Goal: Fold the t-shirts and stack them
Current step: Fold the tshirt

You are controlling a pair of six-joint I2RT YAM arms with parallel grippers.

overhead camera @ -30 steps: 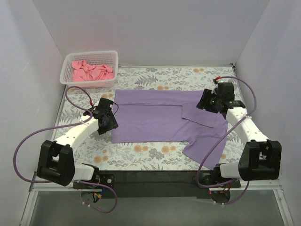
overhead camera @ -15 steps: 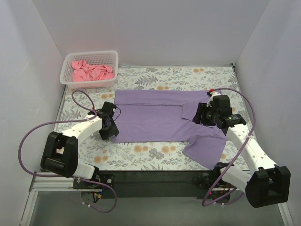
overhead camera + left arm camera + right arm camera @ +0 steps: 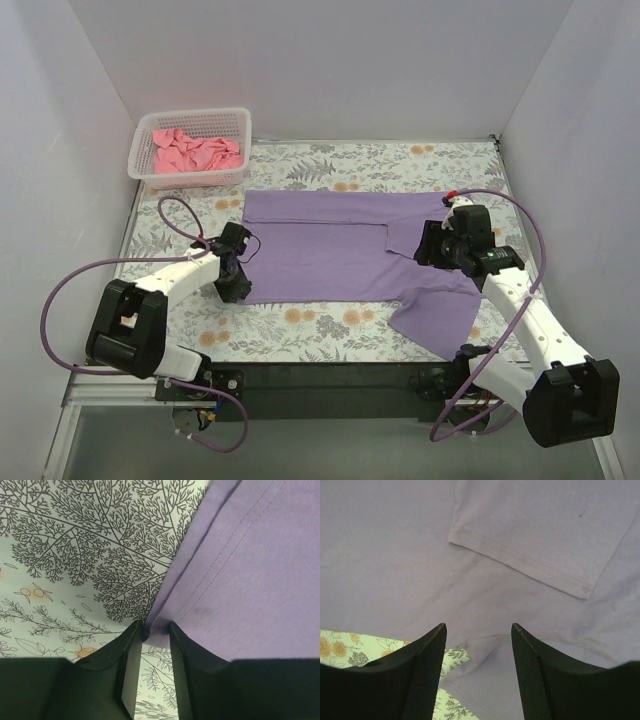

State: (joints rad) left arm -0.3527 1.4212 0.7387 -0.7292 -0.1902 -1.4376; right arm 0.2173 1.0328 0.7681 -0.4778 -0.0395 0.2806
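Left pincer (image 3: 154, 628): the jaws are seen narrowly apart at the hem edge of the lavender t-shirt (image 3: 250, 570), with a ridge of cloth raised between the tips. Whether the cloth is clamped cannot be told. The floral tablecloth (image 3: 75, 555) of the tabletop is exposed just beside it. Right pincer (image 3: 478, 630): the jaws are held apart above the same shirt, with a folded-in sleeve (image 3: 540, 540) just ahead. Well beyond the left pincer a white mesh basket (image 3: 190, 179) is shown, with the salmon-pink t-shirt (image 3: 195, 152) crumpled inside it.
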